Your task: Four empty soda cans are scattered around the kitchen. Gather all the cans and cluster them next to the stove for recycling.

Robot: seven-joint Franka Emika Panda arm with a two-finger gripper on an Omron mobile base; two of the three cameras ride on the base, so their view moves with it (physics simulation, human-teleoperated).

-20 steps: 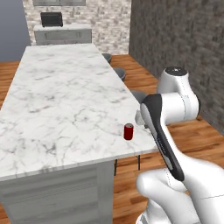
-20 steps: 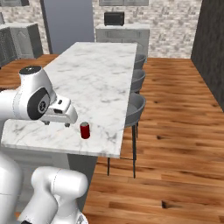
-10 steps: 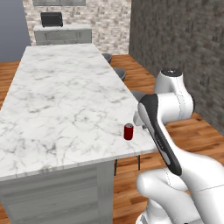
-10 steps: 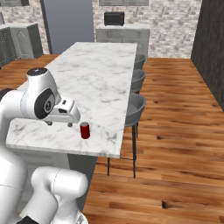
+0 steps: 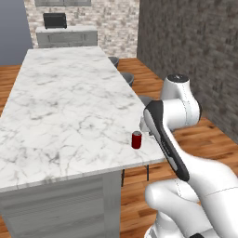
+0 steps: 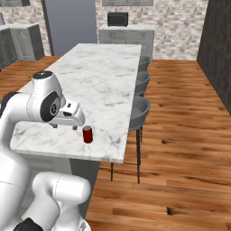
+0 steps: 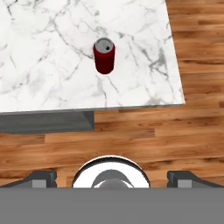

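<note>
The red can point(image 7: 104, 55) stands upright on the worktop point(image 7: 52, 52) — well ahead of the wide-spread fingers point(image 7: 40, 179), not touching them.

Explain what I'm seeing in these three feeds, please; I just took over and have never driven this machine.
It is a white robot arm on a driving base. Two cameras ride behind it, left and right, looking over a marble island counter. The third sits on the hand, looking down along the gripper, whose two dark finger tips stand wide apart at the bottom; it holds nothing. One red soda can stands upright near the counter's corner. Grey stools line the island's right side.
</note>
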